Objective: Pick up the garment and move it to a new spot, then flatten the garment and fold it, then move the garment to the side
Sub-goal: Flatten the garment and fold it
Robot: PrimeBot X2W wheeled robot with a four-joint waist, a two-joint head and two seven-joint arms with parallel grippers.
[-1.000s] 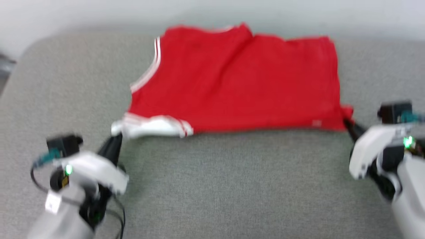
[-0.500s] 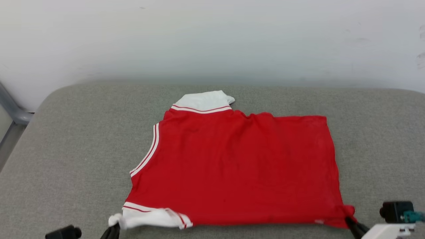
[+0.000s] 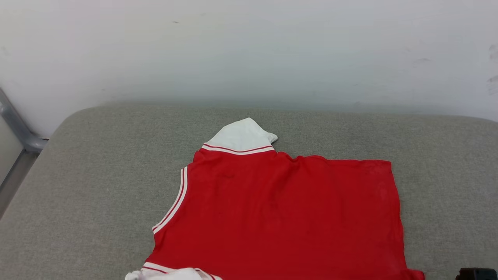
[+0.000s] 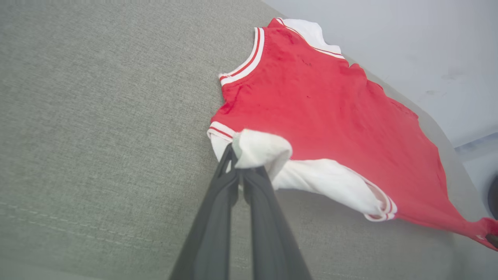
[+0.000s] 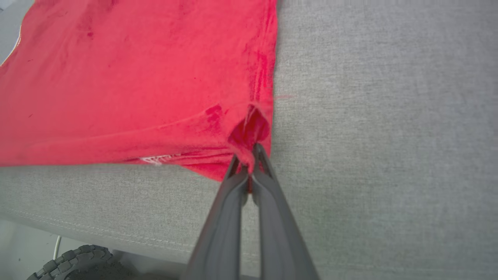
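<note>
The left gripper [image 4: 235,157] has its two dark fingers pressed together on a bunched fold of the near sleeve [image 4: 268,149], which is white and lifted a little off the grey cushion [image 3: 97,175]. The right gripper [image 5: 249,157] is pinched just as tight on the red hem corner, where the cloth puckers around the fingertips. Between the two grips runs the near edge of the garment [image 3: 280,217], a red jersey spread nearly flat on the near middle of the cushion, neck end toward the robot's left and hem toward its right. Its showing face is plain red, with white-and-red stripe trim along the neckline and sleeve seams. The far sleeve [image 3: 241,136] pokes out toward the pale wall [image 3: 249,50]. In the head view the jersey's near edge is cut off by the bottom of the picture, as is the dark camera housing on the right gripper's wrist, in the corner. A small white label [image 5: 159,159] by the hem is too blurred to read. A ridged tyre [image 5: 66,264] shows below the cushion's edge.
</note>
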